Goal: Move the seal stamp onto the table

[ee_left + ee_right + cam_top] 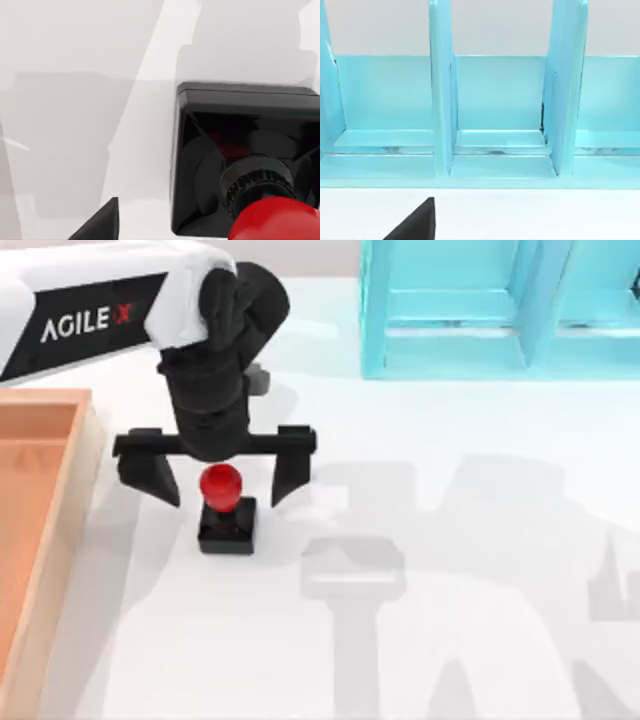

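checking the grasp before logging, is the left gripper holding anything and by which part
Nothing is held. The left gripper is open, its fingers spread clear on either side of the seal stamp, which stands on the table.

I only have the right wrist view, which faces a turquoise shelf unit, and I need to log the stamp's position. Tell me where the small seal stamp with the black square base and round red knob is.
Observer: The seal stamp stands upright on the plain white table, to the right of the light-brown wooden tray and apart from it.
Operator: Report the left gripper.
Observer: In the top view, the left gripper is at the stamp with its fingers open. One finger is on each side of the red knob, and neither touches it.
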Tool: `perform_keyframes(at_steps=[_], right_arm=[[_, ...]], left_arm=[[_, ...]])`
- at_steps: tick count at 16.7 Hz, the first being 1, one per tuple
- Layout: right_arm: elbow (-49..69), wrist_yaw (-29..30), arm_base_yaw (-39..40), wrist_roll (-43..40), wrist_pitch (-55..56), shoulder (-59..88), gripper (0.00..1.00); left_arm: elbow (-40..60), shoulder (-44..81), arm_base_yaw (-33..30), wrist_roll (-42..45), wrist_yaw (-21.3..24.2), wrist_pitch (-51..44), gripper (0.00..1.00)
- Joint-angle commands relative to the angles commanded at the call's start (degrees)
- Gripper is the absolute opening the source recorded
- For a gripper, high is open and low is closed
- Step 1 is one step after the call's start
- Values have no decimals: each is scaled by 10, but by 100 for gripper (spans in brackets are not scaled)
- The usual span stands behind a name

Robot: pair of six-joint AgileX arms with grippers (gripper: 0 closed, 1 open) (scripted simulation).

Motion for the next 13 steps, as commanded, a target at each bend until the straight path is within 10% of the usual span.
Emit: perform_keyframes(at_steps=[13], right_arm=[[0,0,0,0,0,0,100]], left_arm=[[324,-2,-4,0,0,-323,100]])
